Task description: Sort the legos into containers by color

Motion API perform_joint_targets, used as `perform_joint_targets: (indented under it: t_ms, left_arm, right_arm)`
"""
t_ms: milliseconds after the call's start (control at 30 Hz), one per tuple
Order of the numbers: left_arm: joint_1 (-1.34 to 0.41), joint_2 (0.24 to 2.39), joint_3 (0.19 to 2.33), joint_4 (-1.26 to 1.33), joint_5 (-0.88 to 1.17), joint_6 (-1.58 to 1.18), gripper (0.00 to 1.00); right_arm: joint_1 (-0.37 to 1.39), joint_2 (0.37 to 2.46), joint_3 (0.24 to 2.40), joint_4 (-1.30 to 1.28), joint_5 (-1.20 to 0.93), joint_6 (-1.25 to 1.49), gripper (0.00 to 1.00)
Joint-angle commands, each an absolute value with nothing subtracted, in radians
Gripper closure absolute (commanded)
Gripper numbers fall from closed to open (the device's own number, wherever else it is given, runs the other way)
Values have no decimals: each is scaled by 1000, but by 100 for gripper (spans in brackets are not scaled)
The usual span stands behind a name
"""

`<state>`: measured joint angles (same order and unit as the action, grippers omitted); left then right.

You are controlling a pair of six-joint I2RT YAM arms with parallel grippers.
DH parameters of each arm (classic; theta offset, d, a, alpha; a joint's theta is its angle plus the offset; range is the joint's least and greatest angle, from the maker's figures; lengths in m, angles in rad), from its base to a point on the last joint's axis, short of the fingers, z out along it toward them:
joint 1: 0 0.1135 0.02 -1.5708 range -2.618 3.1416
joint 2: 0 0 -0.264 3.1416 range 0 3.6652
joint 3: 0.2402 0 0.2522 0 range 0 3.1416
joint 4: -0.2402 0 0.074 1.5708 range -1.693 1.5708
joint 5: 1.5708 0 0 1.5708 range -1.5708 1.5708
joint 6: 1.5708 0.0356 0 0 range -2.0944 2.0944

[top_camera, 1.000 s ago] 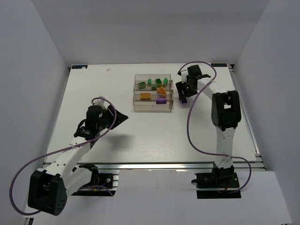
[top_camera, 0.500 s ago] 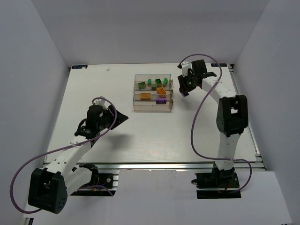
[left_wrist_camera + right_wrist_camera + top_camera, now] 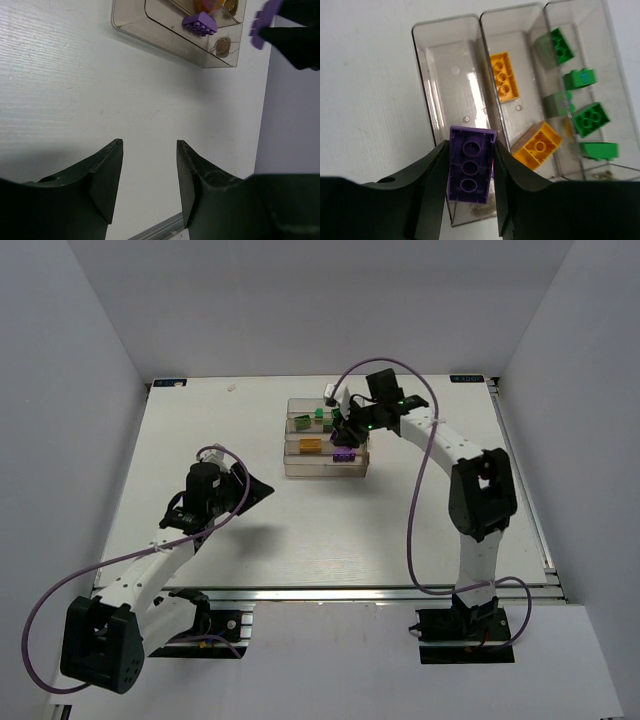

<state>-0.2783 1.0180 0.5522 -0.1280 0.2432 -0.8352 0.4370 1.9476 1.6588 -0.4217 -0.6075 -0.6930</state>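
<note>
My right gripper [image 3: 470, 172] is shut on a purple lego [image 3: 469, 170], studs down. In the top view it [image 3: 348, 432] hovers over the right end of the clear containers [image 3: 300, 468]. Below it, the leftmost bin [image 3: 445, 75] in the right wrist view looks empty where it shows. The middle bin holds two orange legos [image 3: 503, 76]. The right bin holds several green legos [image 3: 591, 117]. A second purple lego [image 3: 343, 455] lies in the nearest bin and also shows in the left wrist view [image 3: 199, 23]. My left gripper [image 3: 150, 147] is open and empty over the bare table, also seen from above [image 3: 258, 490].
The white table [image 3: 200, 420] is walled on the left, right and back. A metal rail [image 3: 330, 592] runs along its near edge. The right arm's purple cable [image 3: 415, 500] loops beside the containers.
My right gripper has swung left with the purple lego, from the table right of the containers to above their right end. The left arm has not moved.
</note>
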Motion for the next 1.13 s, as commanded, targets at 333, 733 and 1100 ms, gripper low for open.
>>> perform_joint_targets:
  t_ms: [333,733,1100]
  left_arm:
    - [-282,913,558,-161,209,-838,43]
    - [-282,887,574,-121,242,-792,38]
    - [-282,899,669,-90,291,-698,13]
  right_arm:
    - [448,2033,1802,-517,-550,-726,20]
    - [413,1728,1700,-594,-336,-266,11]
    - [393,1366,1250,-324,-233,-178,11]
